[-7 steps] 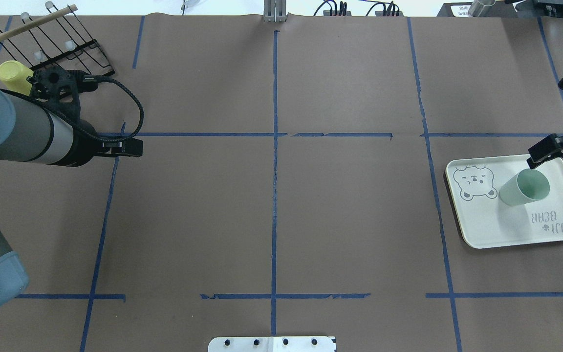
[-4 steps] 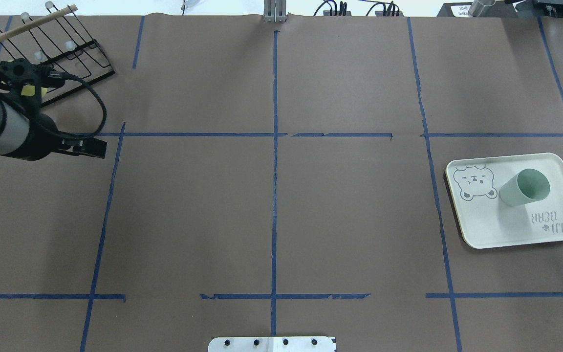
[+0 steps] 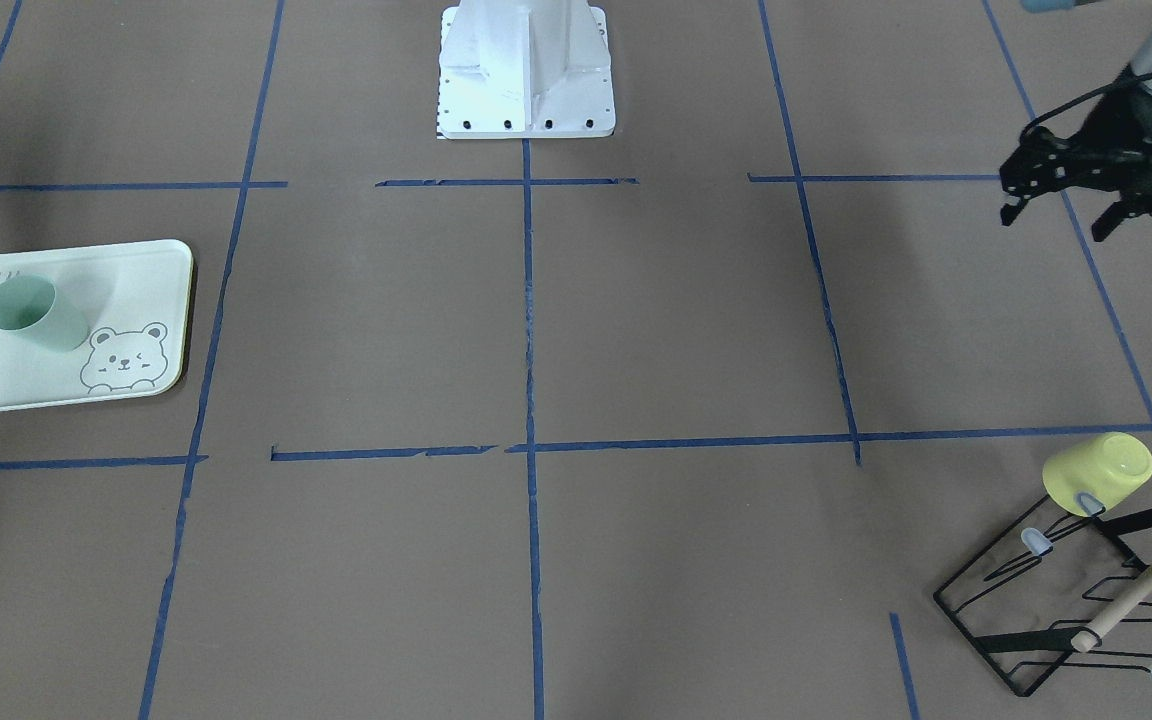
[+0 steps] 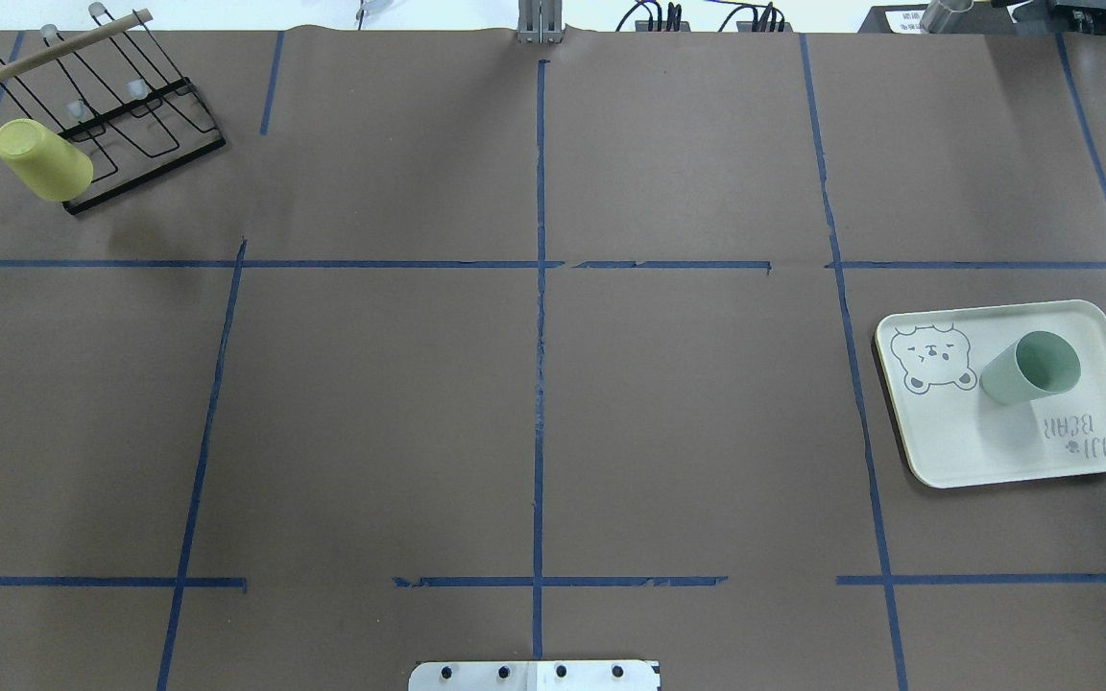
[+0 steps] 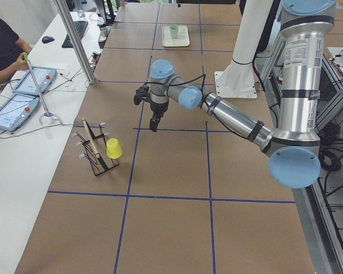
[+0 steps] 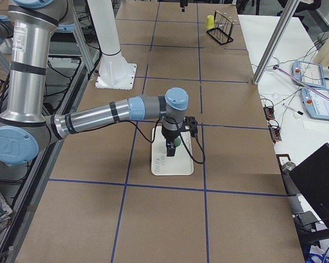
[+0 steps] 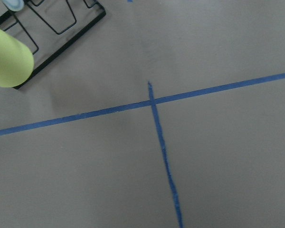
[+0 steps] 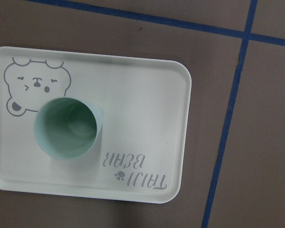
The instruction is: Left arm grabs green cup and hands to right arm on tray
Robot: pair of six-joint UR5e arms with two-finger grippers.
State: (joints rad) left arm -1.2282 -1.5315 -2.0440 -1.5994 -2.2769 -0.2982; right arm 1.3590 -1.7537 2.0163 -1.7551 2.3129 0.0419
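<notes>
While brown paper (image 4: 371, 432) gridded with blue tape (image 4: 540, 336) covers the table (image 4: 687, 154), a white desk (image 5: 17, 171) runs alongside. Green cup (image 4: 1030, 368) stands upright on tray (image 4: 985, 451) at right end, off to the left of right jaws; left jaws well apart, left end. Both are open.

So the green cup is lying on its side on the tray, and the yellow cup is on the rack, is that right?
Not quite: the green cup stands upright on the tray, mouth up; the right wrist view looks straight into it. The yellow cup is on the rack.
</notes>
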